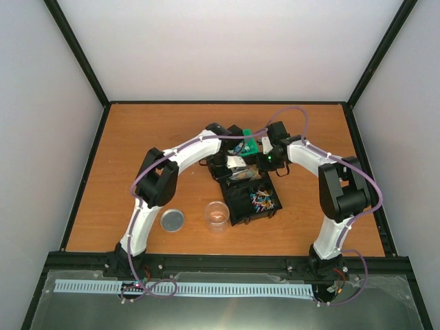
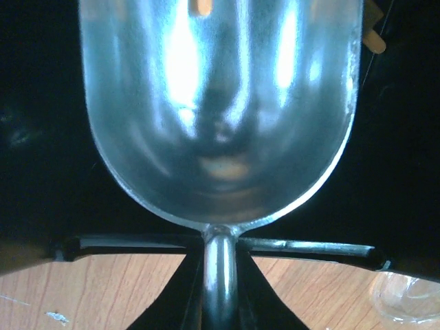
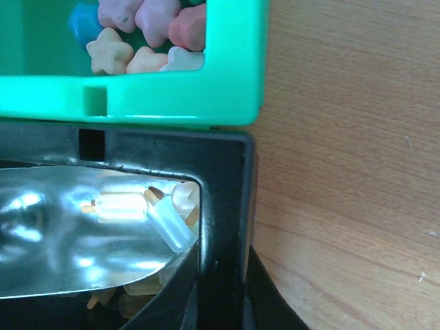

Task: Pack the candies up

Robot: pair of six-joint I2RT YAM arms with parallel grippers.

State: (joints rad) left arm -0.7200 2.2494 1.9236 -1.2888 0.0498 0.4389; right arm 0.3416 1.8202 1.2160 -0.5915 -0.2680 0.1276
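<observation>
Left pincer [image 2: 220,299] pinches the metal scoop [image 2: 220,103]; right pincer [image 3: 223,306] clamps a wall of the black tray [image 3: 227,206]; candies [image 3: 141,31], in the same tray, lie in and at the scoop's mouth.

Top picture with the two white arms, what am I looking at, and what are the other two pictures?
You see a robot's left arm and right arm, bolted at the near edge of a wooden table, each ending in a two-finger gripper. The top picture looks down from above and behind them. The other two come from cameras on the wrists.

On the table stand a black tray, a green box of pastel star-shaped candies at its edge, a clear cup and a round lid.

The left gripper is shut on the handle of a metal scoop, whose bowl fills the left wrist view. The right gripper seems to pinch the tray's wall, perhaps to steady it.
</observation>
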